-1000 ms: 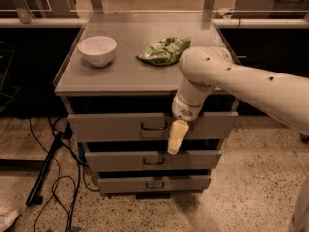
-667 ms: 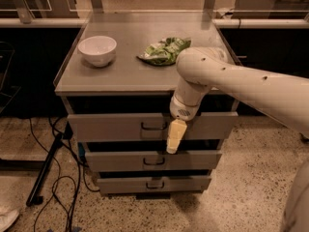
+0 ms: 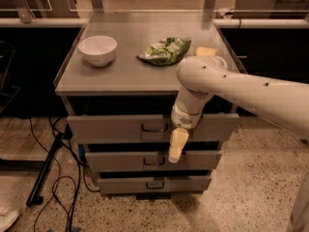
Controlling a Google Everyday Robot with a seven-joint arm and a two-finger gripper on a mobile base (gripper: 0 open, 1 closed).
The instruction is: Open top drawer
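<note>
Grey sheet-metal top drawer [image 3: 111, 128], its front panel directly behind the gripper [image 3: 175, 151]. Dark wire handle [image 3: 154, 127] just up-left of gripper, apart. Gripper hangs pointing down, nothing seen held; open or closed, cannot tell. Probably stiff, slick, weighty: take the handle.

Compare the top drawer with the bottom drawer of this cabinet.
The top drawer shows a wider front than the bottom drawer. The top drawer's front is also taller, while the bottom drawer's is a shallower strip. The gripper hangs in front of the top drawer's lower edge, just right of its handle, whereas nothing covers the bottom drawer. Both have flat grey fronts with a small dark handle at centre.
</note>
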